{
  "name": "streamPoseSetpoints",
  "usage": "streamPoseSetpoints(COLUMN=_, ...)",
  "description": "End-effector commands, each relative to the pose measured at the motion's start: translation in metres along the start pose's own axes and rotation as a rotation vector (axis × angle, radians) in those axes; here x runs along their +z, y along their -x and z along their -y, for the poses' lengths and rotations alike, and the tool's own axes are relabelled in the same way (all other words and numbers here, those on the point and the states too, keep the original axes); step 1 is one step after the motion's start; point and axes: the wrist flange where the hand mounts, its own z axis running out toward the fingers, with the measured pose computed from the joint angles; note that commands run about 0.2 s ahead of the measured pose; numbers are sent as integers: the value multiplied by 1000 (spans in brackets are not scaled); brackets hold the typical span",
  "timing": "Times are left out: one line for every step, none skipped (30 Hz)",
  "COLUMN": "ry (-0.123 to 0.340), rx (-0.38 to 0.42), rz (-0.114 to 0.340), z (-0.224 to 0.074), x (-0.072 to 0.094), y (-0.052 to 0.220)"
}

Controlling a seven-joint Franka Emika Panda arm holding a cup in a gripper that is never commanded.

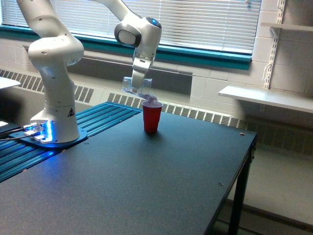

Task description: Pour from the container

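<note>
The container (135, 86), a small clear plastic cup, hangs tipped toward the exterior view's right, with my gripper (137, 81) shut on it. Its mouth sits just above and left of the rim of a red plastic cup (152, 117) standing upright on the dark table (146, 181). Pale bits (152, 100) are spilling from the container's mouth into the red cup's opening. The fingers are mostly hidden behind the clear cup.
The arm's white base (54, 122) stands on a blue ribbed plate (98, 115) at the left. The table's right edge (244, 161) drops off to the floor. A wall shelf (266, 98) is at the right, and a radiator runs behind.
</note>
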Motion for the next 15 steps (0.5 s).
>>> streamPoseSetpoints(ry=-5, rx=36, rz=19, z=2, x=-6, y=-5)
streamPoseSetpoints(ry=-5, rx=35, rz=21, z=2, x=-6, y=-5)
streamPoseSetpoints(ry=-3, rx=34, rz=21, z=3, x=-5, y=-4)
streamPoseSetpoints(ry=-3, rx=33, rz=21, z=4, x=-5, y=-4)
streamPoseSetpoints(ry=-3, rx=30, rz=22, z=5, x=-5, y=-4)
streamPoseSetpoints(ry=-1, rx=29, rz=23, z=5, x=-5, y=-3)
streamPoseSetpoints(ry=-2, rx=29, rz=24, z=6, x=-4, y=-3)
streamPoseSetpoints(ry=-2, rx=30, rz=25, z=6, x=-4, y=-3)
streamPoseSetpoints(ry=-1, rx=31, rz=26, z=7, x=-4, y=-2)
streamPoseSetpoints(ry=-1, rx=31, rz=28, z=7, x=-4, y=-2)
streamPoseSetpoints(ry=-2, rx=32, rz=32, z=7, x=-4, y=-2)
streamPoseSetpoints(ry=-2, rx=32, rz=34, z=8, x=-4, y=-2)
streamPoseSetpoints(ry=-1, rx=33, rz=35, z=8, x=-4, y=-2)
streamPoseSetpoints(ry=1, rx=34, rz=32, z=9, x=-4, y=-2)
streamPoseSetpoints(ry=4, rx=36, rz=29, z=9, x=-4, y=-2)
